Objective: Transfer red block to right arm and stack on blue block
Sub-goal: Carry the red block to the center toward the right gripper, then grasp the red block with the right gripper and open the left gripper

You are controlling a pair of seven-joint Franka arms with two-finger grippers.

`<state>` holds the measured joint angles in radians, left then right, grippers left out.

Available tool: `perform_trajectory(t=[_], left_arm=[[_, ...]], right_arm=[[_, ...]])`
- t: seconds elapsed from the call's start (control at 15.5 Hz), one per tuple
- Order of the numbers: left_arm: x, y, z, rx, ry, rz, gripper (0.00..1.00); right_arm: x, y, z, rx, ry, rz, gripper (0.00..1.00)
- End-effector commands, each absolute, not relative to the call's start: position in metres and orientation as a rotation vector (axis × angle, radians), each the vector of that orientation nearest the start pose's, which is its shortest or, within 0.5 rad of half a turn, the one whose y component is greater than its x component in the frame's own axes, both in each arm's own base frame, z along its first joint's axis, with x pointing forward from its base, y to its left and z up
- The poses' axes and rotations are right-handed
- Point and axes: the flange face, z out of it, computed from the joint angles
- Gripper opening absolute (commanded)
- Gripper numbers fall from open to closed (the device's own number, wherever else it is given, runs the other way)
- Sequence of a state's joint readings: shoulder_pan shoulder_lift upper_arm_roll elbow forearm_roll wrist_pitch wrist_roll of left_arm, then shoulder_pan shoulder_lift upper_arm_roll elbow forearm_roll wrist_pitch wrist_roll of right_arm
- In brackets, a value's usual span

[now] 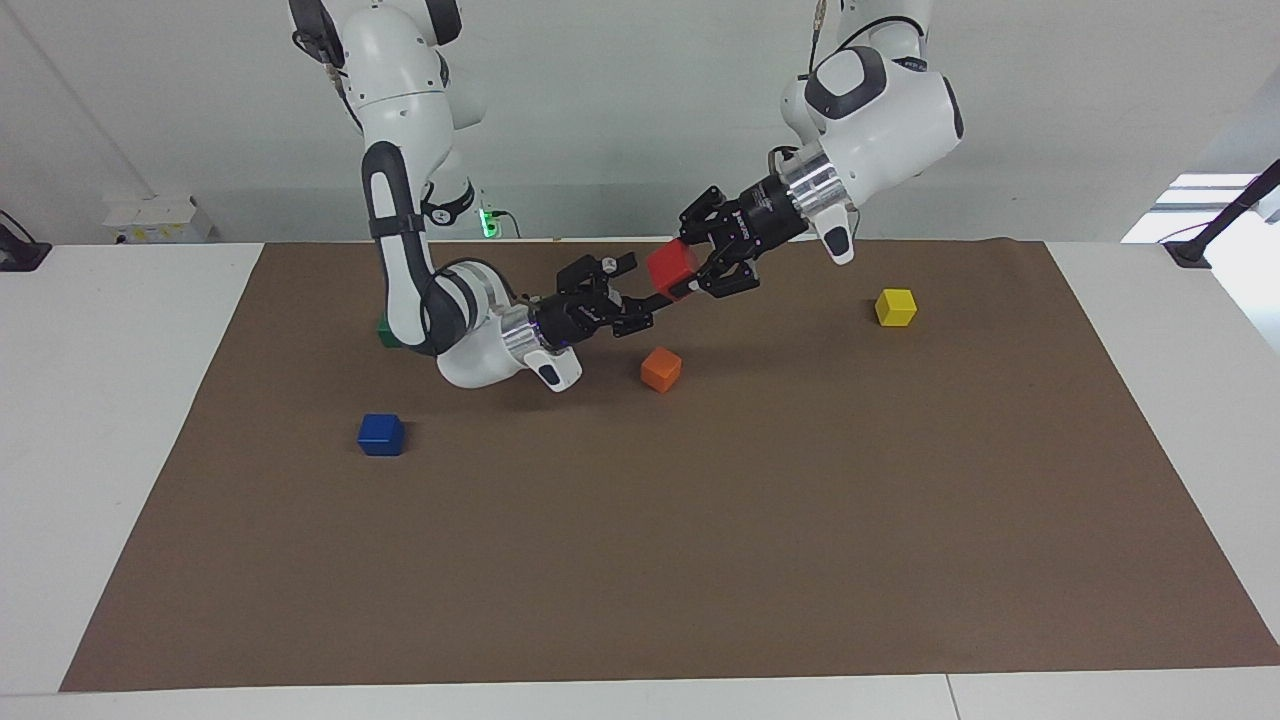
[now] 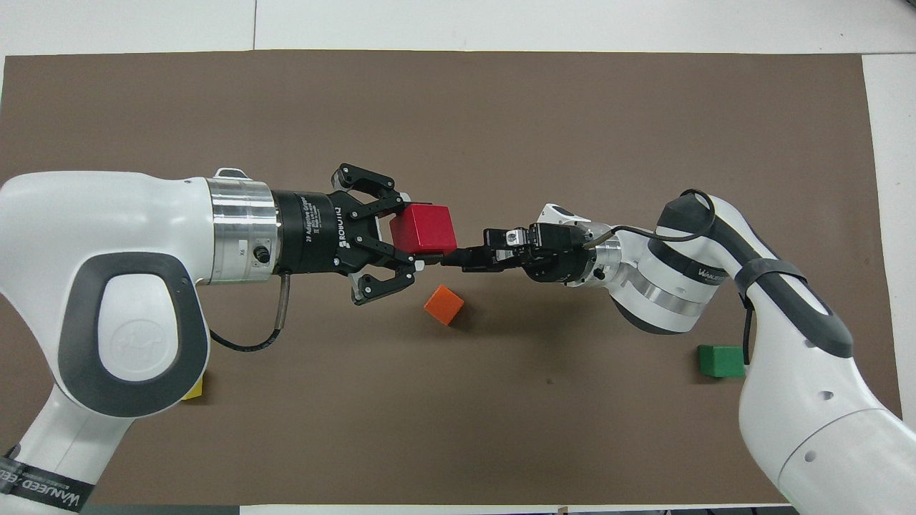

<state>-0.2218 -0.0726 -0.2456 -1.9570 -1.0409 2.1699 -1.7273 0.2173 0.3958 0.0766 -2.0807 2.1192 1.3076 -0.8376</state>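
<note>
Red block (image 1: 671,268) clenched between the fingers of the left gripper (image 1: 700,268), held in the air above the brown mat (image 1: 700,560). Right gripper (image 1: 640,312), jaws spread wide, meets it tip to tip, fingertips just beside the cube. Orange cube (image 1: 661,369) lies below both grippers; blue block (image 1: 381,434) rests well apart, toward the right arm's end.

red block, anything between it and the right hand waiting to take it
Nothing visible. The left hand holds the red block in the air, and the open right hand is right up against it. The orange block lies on the table below, clear of both.
</note>
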Motion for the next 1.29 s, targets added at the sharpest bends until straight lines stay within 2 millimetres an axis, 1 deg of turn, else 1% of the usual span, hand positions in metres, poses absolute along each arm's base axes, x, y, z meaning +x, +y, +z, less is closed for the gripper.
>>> perform_trajectory(t=[0.0,0.06,0.39,0.65,0.78,1.1,1.16,1.23], left_arm=[[0.479,-0.282,0.549,1.479,1.772,-0.873,0.00],[0.477,-0.282,0.548,1.482,1.762,-0.868,0.00],[0.463,-0.303,0.540,1.474,1.755,-0.824,0.00],[0.459,-0.307,0.538,1.461,1.756,-0.796,0.00],[0.456,-0.314,0.536,1.460,1.753,-0.789,0.00],[0.457,-0.314,0.535,1.453,1.755,-0.792,0.00],[0.457,-0.314,0.535,1.452,1.756,-0.793,0.00],[0.457,-0.314,0.535,1.454,1.753,-0.792,0.00]], right_arm=[[0.533,0.267,0.341,-1.002,0.046,0.038,1.00],[0.533,0.267,0.341,-1.002,0.046,0.038,1.00],[0.533,0.268,0.341,-1.006,0.038,0.024,1.00],[0.534,0.270,0.341,-1.015,0.043,0.020,1.00],[0.532,0.277,0.339,-1.028,0.044,0.027,1.00],[0.534,0.281,0.343,-1.022,0.044,0.015,1.00],[0.535,0.281,0.343,-1.026,0.046,0.011,0.93],[0.536,0.281,0.342,-1.032,0.050,0.009,0.78]])
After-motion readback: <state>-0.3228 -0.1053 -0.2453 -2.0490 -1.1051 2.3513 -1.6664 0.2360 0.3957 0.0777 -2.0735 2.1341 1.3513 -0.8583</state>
